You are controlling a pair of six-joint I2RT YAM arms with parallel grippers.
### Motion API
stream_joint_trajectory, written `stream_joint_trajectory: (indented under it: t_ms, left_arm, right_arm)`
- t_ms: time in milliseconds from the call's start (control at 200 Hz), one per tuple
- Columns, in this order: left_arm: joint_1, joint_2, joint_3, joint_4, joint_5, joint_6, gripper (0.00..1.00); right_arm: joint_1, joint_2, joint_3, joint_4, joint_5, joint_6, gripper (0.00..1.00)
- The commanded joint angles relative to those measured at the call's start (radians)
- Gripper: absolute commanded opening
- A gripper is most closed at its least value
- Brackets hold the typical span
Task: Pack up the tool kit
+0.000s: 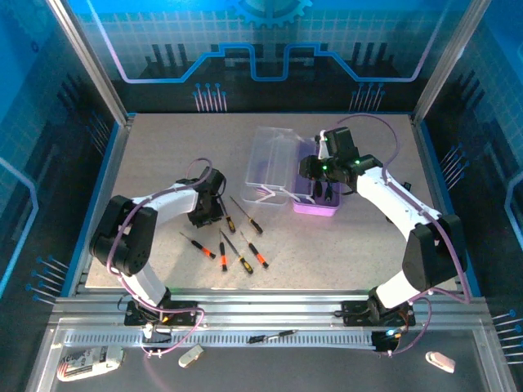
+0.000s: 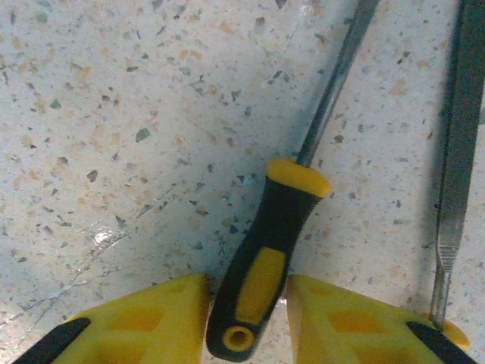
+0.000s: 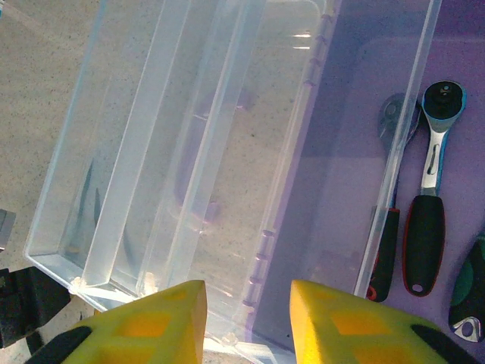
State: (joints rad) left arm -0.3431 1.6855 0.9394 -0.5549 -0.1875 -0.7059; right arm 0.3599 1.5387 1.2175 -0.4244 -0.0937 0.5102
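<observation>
The tool kit case, a small rectangular box with a purple base (image 1: 315, 209) and a clear plastic lid (image 1: 274, 155), lies open on the speckled grey table (image 1: 163, 155), right of centre, with the lid folded back to the left. From above, the right gripper (image 1: 321, 188) hangs high over the base's left edge. The left gripper (image 1: 204, 217) is down at the tabletop, well apart from the case. Just to its right several thin black screwdrivers with orange or yellow grips (image 1: 237, 255) lie scattered loose on the table.

At the left wrist, the yellow fingers (image 2: 151, 322) of the left gripper (image 2: 248, 322) stand on either side of a black-and-yellow-handled screwdriver (image 2: 261, 277). The handle nearly fills the gap between them and they are closing on it. The tool lies flat on the table, its shaft pointing away. A second steel shaft (image 2: 458, 152) runs alongside it on the right, not touching.

At the right wrist, the right gripper (image 3: 246, 322) has its yellow fingers (image 3: 151, 330) standing apart, clasping nothing. They are above the seam where the lid meets the base. The lid is bare. In the base a ratchet wrench with a black-and-red handle (image 3: 428, 212) lies lengthwise, close against the base's clear wall.
</observation>
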Motion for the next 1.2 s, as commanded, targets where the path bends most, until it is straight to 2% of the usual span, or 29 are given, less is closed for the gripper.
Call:
stream_joint_trajectory:
  t_ms: [0,155,325,610,820,935,1051,1196]
  left_arm:
    - [-0.006,-0.014,-0.028,-0.053,0.0,0.0,0.33]
    - [-0.005,0.009,0.003,-0.041,-0.009,0.023,0.28]
    - [-0.005,-0.006,0.021,-0.045,-0.006,0.04,0.12]
    - [-0.006,-0.196,0.062,-0.135,-0.073,0.088,0.12]
    - [-0.035,-0.258,0.194,-0.185,-0.008,0.127,0.12]
    - [-0.101,-0.273,0.244,-0.101,0.043,0.169,0.12]
    - [-0.192,-0.296,0.234,0.053,0.086,0.228,0.13]
    - [-0.26,-0.29,0.225,0.198,0.181,0.258,0.13]
  right_arm:
    - [0.014,0.014,0.013,0.03,-0.018,0.017,0.35]
    - [0.016,0.01,0.013,0.022,-0.02,0.015,0.35]
    - [0.016,-0.015,0.008,0.012,-0.01,0.011,0.35]
    - [0.029,-0.027,0.018,0.007,-0.024,0.016,0.35]
    - [0.068,-0.041,0.055,-0.007,-0.037,-0.002,0.38]
    - [0.078,-0.06,0.059,0.018,-0.092,0.013,0.42]
    - [0.083,-0.088,0.044,0.072,-0.149,0.059,0.44]
    - [0.085,-0.1,0.031,0.156,-0.253,0.139,0.46]
